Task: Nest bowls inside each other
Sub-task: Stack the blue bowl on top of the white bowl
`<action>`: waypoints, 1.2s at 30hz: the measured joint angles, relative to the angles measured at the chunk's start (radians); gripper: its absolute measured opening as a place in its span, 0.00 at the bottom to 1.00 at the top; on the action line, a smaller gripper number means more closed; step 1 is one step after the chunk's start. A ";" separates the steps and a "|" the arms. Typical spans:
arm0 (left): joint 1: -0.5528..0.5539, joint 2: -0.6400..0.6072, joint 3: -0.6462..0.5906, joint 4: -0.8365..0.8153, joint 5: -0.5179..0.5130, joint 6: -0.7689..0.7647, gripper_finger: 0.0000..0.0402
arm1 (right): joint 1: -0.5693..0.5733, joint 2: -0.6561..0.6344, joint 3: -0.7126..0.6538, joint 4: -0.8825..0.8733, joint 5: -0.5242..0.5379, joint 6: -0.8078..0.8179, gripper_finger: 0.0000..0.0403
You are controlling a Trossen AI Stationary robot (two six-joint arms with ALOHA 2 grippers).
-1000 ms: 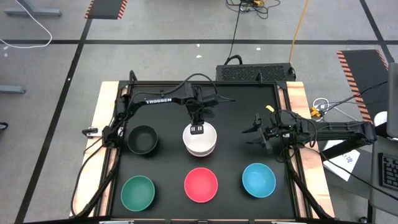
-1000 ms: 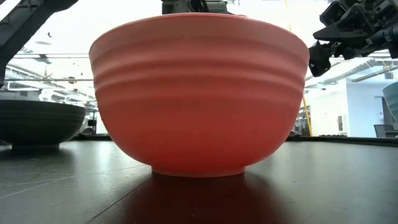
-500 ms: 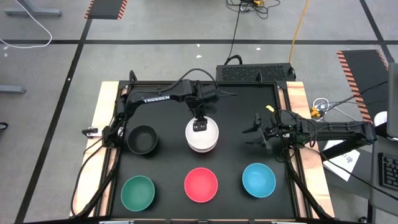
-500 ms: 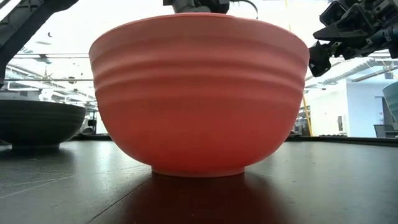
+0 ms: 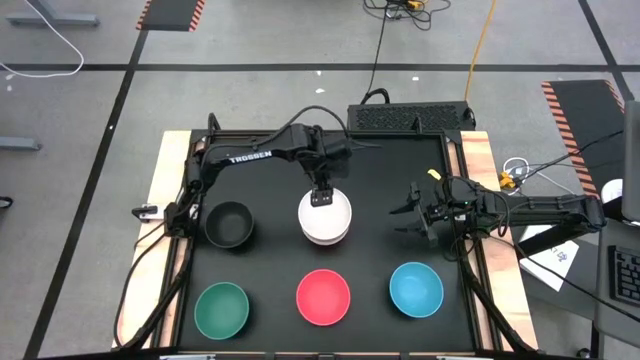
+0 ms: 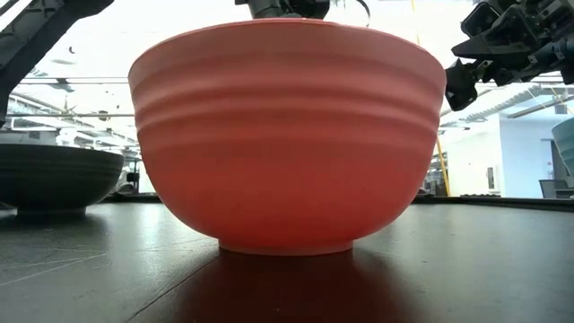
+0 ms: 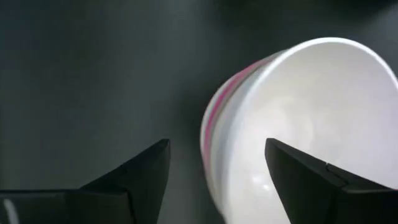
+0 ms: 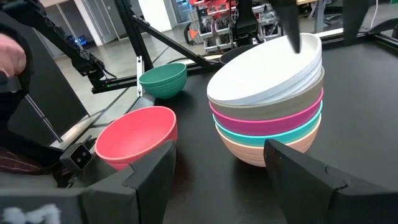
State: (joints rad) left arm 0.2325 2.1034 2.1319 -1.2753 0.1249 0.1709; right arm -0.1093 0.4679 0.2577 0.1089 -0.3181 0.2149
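On the left of the black table (image 5: 400, 180), the black bowl (image 5: 229, 223) sits alone with the green bowl (image 5: 221, 309) nearer the front edge; both stand upright and apart from everything else, seemingly waiting their turn to be picked up.

In the middle, the stack (image 8: 267, 112) already holds several bowls nested one inside another: from the bottom an orange one, then teal, magenta and taupe, with the white bowl (image 5: 325, 215) on top. The white bowl lies a little tilted in the right wrist view, so by my judgement it has been dropped in rather than pressed home. The left gripper (image 5: 321, 197) hangs over the far rim of that white bowl with its fingers spread apart and nothing between them; the left wrist view shows one finger outside the rim and one over the white inside, touching nothing that I can make out. That reads as a release just made, with the stack placed centrally so either arm can reach it.

In front of the stack stands the red bowl (image 5: 323, 297), filling the low view. To the right of it is the blue bowl (image 5: 416, 288).

The right gripper (image 5: 412, 219) waits near the right edge, raised off the table, its fingers parted and empty, facing the stack.
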 joint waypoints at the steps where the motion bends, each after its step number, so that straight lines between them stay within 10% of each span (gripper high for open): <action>1: 0.005 -0.003 0.000 0.000 0.000 -0.001 0.64 | 0.000 0.000 0.000 0.000 -0.001 -0.001 0.59; 20: 0.111 -0.312 -0.044 0.145 -0.017 -0.030 0.63 | 0.000 0.000 0.000 -0.009 -0.001 -0.035 0.59; 36: 0.214 -0.817 -1.141 1.234 0.327 -0.045 0.64 | 0.000 -0.021 0.000 0.030 0.001 -0.119 0.59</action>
State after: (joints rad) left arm 0.4463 1.2864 0.9906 -0.0409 0.4520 0.1258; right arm -0.1089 0.4465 0.2577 0.1393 -0.3168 0.0959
